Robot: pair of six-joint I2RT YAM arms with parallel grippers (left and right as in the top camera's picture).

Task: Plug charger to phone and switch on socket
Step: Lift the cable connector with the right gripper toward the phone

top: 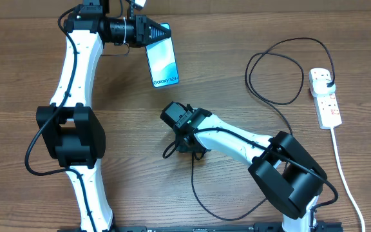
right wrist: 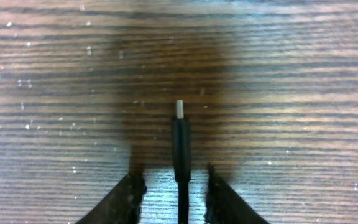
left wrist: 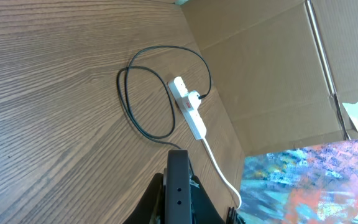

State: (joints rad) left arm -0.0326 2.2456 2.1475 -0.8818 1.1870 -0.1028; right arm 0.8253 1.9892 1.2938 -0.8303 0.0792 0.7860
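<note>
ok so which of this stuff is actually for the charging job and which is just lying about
For the job:
phone
charger, its connector tip between the right pincer's fingers
socket strip

Just lying about:
cardboard panel
colourful patterned sheet, next to the cardboard

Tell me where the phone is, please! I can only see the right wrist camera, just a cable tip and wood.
Observer: The phone is near the far edge of the table, screen glowing.
Operator: Is anything holding it?
Observer: Yes, the left fingers are shut on its far end.
Operator: Where's the other end of the charger?
Observer: Its plug is already in the socket, over at the right edge.
</note>
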